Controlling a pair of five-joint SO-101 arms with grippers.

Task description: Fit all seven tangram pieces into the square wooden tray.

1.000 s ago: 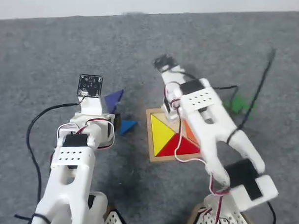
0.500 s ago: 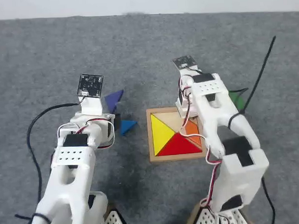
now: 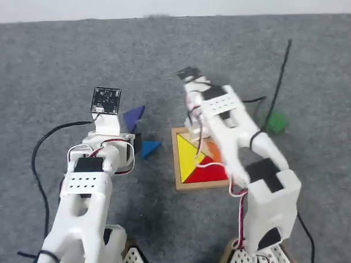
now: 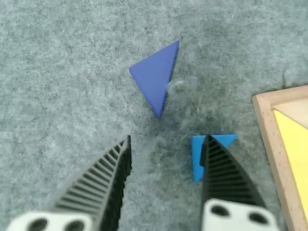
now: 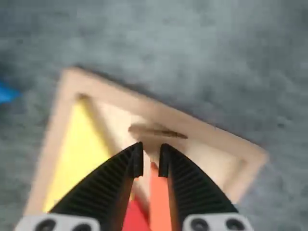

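Grey carpet (image 3: 58,66) — one tray (image 3: 194,185), two blue triangles (image 3: 133,115) (image 3: 150,148), one green piece (image 3: 276,123).

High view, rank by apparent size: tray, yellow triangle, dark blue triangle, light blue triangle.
1. tray
2. yellow triangle, partly covered
3. dark blue triangle
4. light blue triangle
Both blue pieces are partly hidden, so 3 versus 4 is tentative.

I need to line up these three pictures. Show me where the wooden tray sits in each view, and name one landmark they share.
High view: the wooden tray lies near the centre, right of the light blue triangle.
Left wrist view: its corner and rim lie just beyond the light blue triangle.
Right wrist view: the tray lies directly under the right gripper.
Shared landmark: the yellow triangle inside the tray.
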